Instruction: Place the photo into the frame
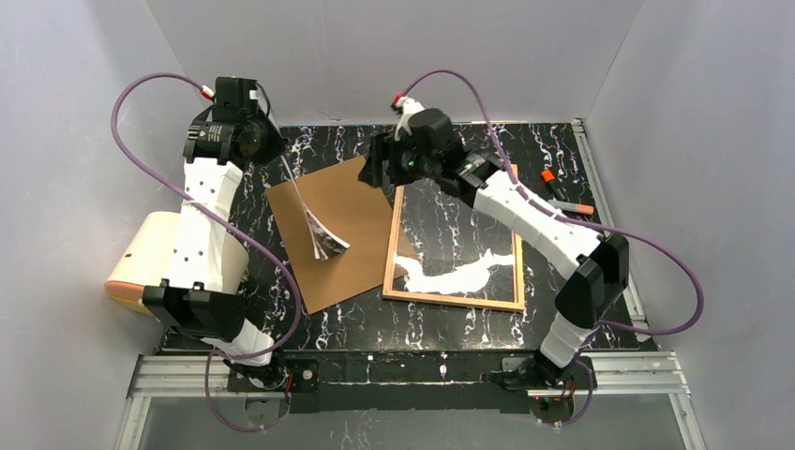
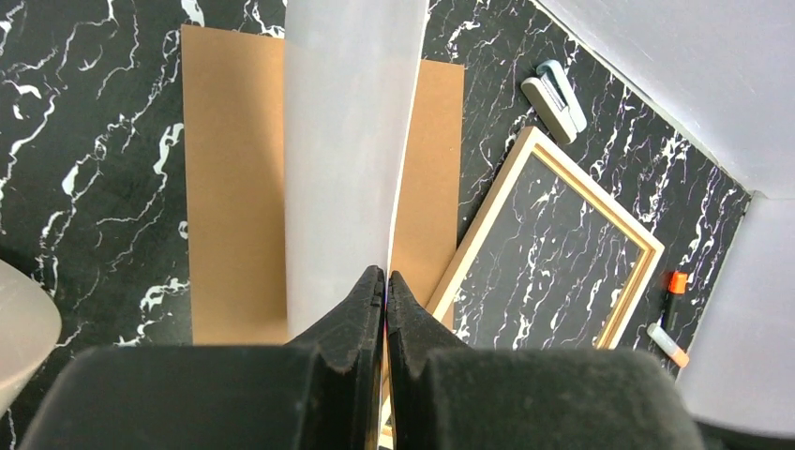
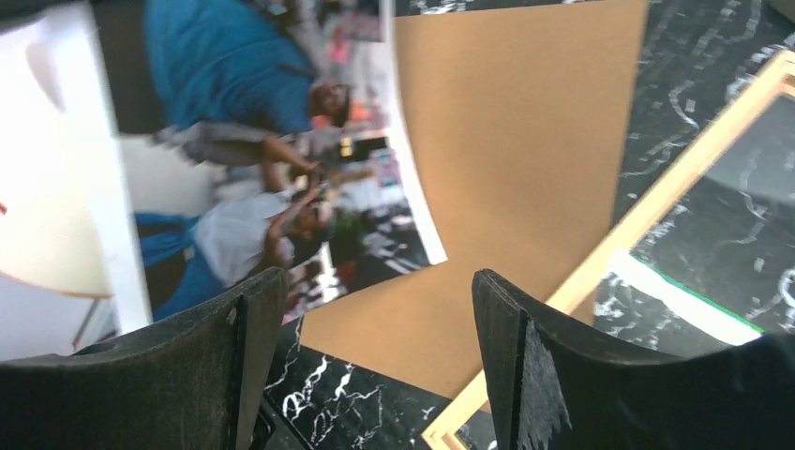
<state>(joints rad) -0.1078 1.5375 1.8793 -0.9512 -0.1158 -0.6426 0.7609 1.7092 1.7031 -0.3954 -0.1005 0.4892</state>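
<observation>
The large rectangular light-wood picture frame [image 1: 450, 300] lies flat on the black marbled table [image 1: 431, 328] beside the right pincer [image 3: 375, 281], with only the table's pattern showing through its clear pane. The glossy colour photo of people in blue [image 3: 253, 141] hangs from the left pincer [image 2: 385, 277], which is clamped tight on its top edge. Its long axis runs down from that grip over the plain brown backing board [image 1: 356, 244], its lower end curled. Its printed face is turned to the right pincer, whose jaws stand wide apart before it, gripping nothing.
</observation>
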